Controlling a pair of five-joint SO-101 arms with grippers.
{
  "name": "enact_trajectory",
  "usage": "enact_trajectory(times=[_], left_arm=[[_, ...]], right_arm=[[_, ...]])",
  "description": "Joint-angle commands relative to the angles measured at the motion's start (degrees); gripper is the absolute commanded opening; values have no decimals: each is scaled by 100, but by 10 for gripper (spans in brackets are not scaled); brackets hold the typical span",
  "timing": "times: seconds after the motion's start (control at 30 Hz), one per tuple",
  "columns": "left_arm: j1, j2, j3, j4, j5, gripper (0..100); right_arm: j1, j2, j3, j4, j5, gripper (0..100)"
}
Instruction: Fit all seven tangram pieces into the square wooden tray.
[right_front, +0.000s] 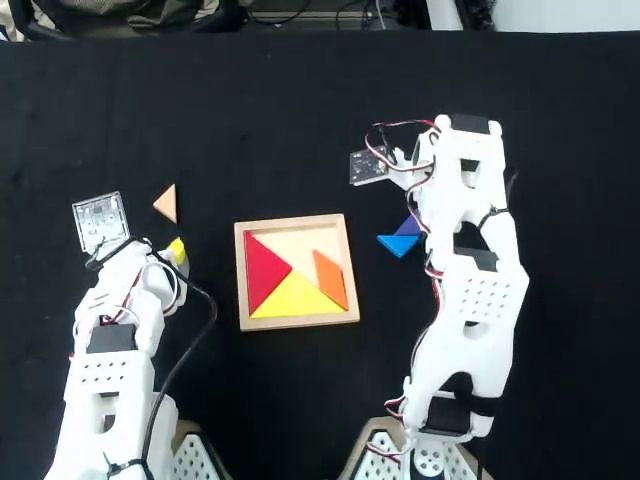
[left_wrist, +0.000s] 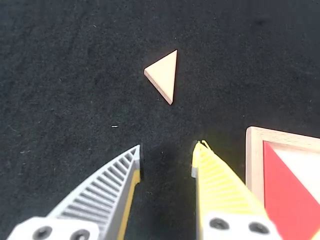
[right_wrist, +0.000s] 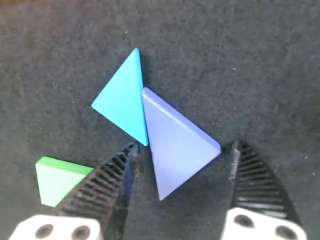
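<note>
We see the tray (right_front: 296, 221) on the black desk (right_front: 300, 120), holding three pieces (right_front: 290, 295). The left jaws gape empty near a beige triangle (right_front: 166, 203), its long edge running away from the arms. The open right jaws straddle a purple triangle (right_wrist: 175, 142) touching a blue triangle (right_wrist: 122, 97); that wrist view adds a green piece (right_wrist: 56, 179).

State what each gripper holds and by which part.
Nothing. The left gripper is open short of the beige triangle; the right gripper open astride the purple triangle.

No words, numbers or signs can be read anywhere, not even on the wooden tray (right_front: 241, 275).
</note>
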Motion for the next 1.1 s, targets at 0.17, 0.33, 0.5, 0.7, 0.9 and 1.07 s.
enact_trajectory(times=[0.17,0.33,0.5,0.7,0.9,1.07], left_arm=[[127,-26,-57,-114,44,177],[127,-18,-57,-114,44,177],[127,-18,-57,-114,44,177],[136,-18,-57,-114,44,177],[136,-18,-57,-114,44,177],[136,-18,-57,-114,44,177]], right_arm=[[-26,110,-119,-79,70,289],[-141,101,-215,-70,70,289],[-176,119,-251,-79,70,289],[-176,127,-215,-79,70,253],[-158,127,-215,-290,70,83],[-132,295,-277,-369,62,94]])
